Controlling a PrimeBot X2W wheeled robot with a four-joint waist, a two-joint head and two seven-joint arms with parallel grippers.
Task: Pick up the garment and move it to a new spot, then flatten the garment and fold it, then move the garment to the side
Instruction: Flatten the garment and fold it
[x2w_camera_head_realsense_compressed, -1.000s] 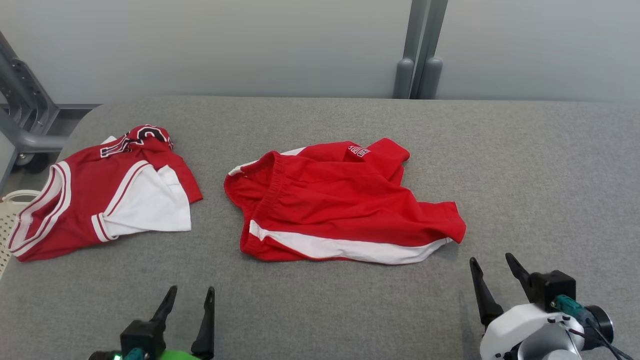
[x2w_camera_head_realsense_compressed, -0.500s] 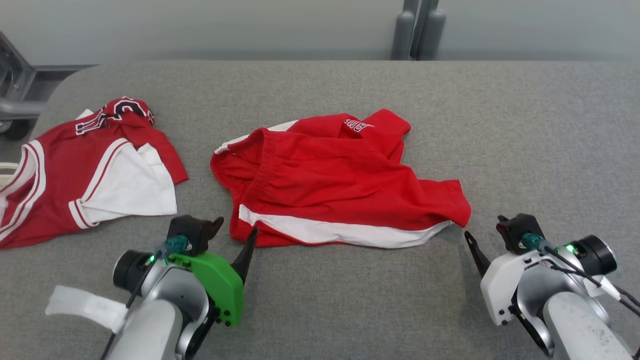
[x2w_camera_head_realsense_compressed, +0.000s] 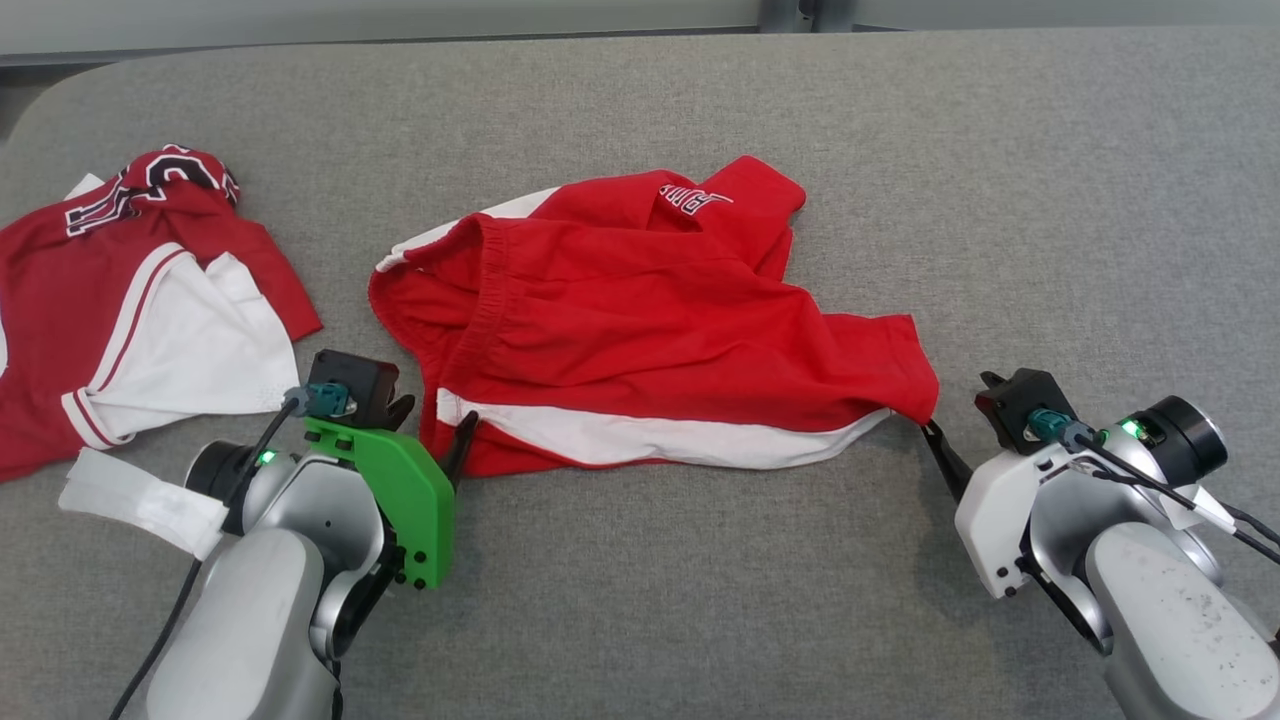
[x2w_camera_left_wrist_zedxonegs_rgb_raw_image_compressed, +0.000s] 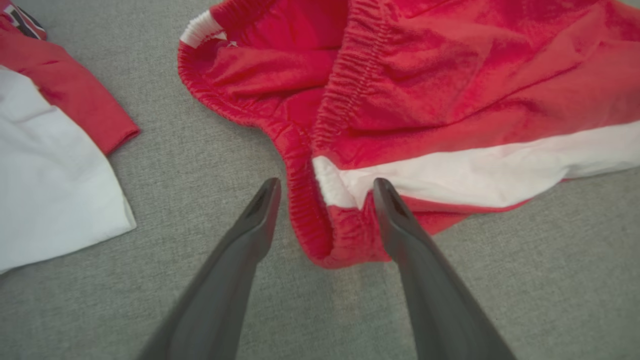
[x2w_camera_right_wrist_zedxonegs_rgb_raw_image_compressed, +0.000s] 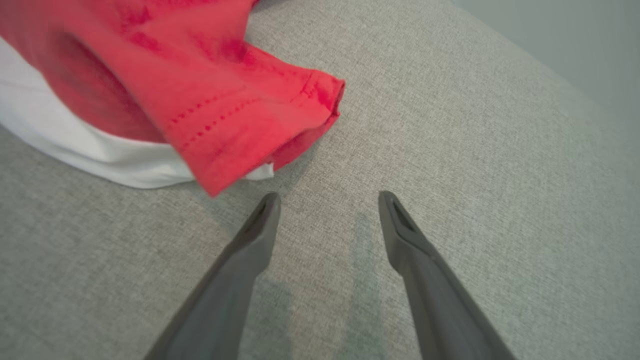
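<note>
The garment (x2w_camera_head_realsense_compressed: 640, 320) is a pair of red shorts with a white side stripe, lying crumpled mid-table. My left gripper (x2w_camera_head_realsense_compressed: 435, 420) is open at its near left corner. In the left wrist view the fingers straddle the elastic waistband end of the garment (x2w_camera_left_wrist_zedxonegs_rgb_raw_image_compressed: 450, 100), with my left gripper (x2w_camera_left_wrist_zedxonegs_rgb_raw_image_compressed: 325, 185) low over the cloth. My right gripper (x2w_camera_head_realsense_compressed: 958, 408) stands open at the garment's right leg hem. In the right wrist view the hem corner of the garment (x2w_camera_right_wrist_zedxonegs_rgb_raw_image_compressed: 200, 100) lies just left of the left fingertip, and only bare table sits between the fingers of my right gripper (x2w_camera_right_wrist_zedxonegs_rgb_raw_image_compressed: 327, 197).
A red and white jersey (x2w_camera_head_realsense_compressed: 130, 300) lies crumpled at the left, close to my left arm, and its white panel is the jersey (x2w_camera_left_wrist_zedxonegs_rgb_raw_image_compressed: 50, 175) in the left wrist view. The grey padded table (x2w_camera_head_realsense_compressed: 1000, 200) stretches right and toward the back edge.
The head camera has tilted down and closer. Both arms have come forward: the left gripper to the waistband corner, the right gripper to the right hem corner. The garment lies as before.
</note>
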